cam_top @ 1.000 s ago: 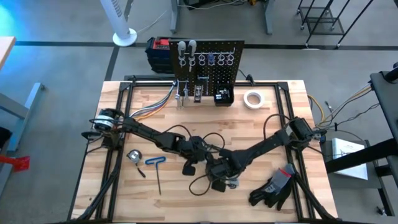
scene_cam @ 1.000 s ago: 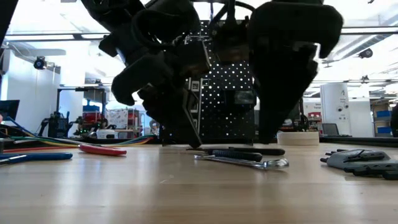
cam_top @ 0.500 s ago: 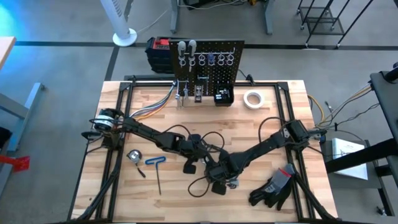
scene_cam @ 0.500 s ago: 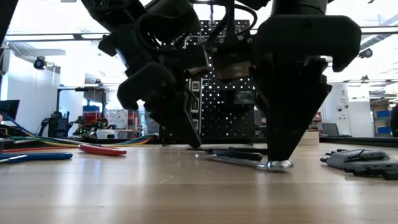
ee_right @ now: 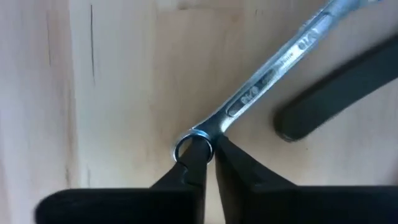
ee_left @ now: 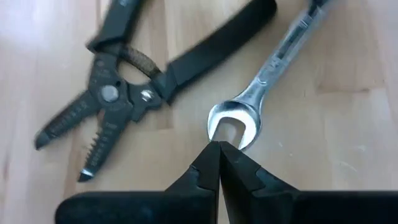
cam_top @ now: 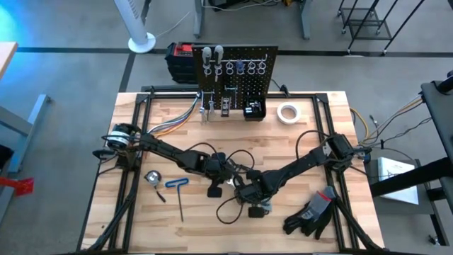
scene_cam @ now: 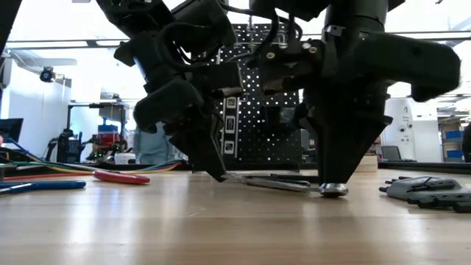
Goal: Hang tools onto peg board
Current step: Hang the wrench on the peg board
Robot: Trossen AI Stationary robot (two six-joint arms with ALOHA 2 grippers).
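On the pale wooden table (cam_top: 141, 219) we find only the right gripper pinching the slim silver combination wrench (ee_right: 273, 68): right gripper (ee_right: 204, 152) on its ring end, left gripper (ee_left: 219, 149) clenched at its open jaw; opposing pulls risk slippage

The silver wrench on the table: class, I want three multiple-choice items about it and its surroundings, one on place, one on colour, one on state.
1. Where does the silver wrench lie?
A. On the peg board
B. On the wooden table, beside black pliers
C. In the black bin

2. What colour is the tape roll?
A. White
B. Red
C. Blue

3. How is the right claw?
A. Wide open above the gloves
B. Shut on the wrench's ring end
C. Holding the pliers

Answers: 1 B, the left wrist view shows it flat on wood next to the pliers. 2 A, the high view shows a white ring. 3 B, its fingers pinch the ring end.
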